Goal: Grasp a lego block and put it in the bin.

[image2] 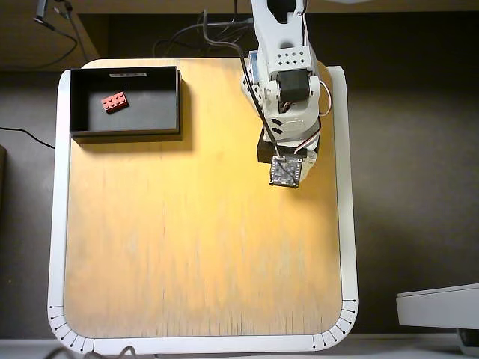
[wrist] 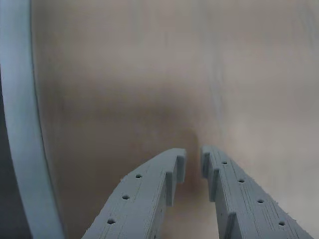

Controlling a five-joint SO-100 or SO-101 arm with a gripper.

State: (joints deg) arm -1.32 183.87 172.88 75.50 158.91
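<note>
The red lego block [image2: 114, 101] lies on the floor of the black bin [image2: 171, 97] at the far left corner of the board in the overhead view. My gripper [wrist: 193, 157] hangs close over bare wood in the wrist view. Its grey fingers [wrist: 149, 194] almost meet at the tips, with nothing between them. In the overhead view the arm [image2: 284, 90] is folded up at the far right of the board, well apart from the bin. The wrist camera block [image2: 286, 172] hides the fingers there. Neither block nor bin shows in the wrist view.
The wooden board [image2: 194, 239] has a white rim [image2: 56, 224], which also shows at the left of the wrist view [wrist: 20, 124]. Cables [image2: 209, 37] run behind the arm. A grey device [image2: 438, 307] sits off the board at lower right.
</note>
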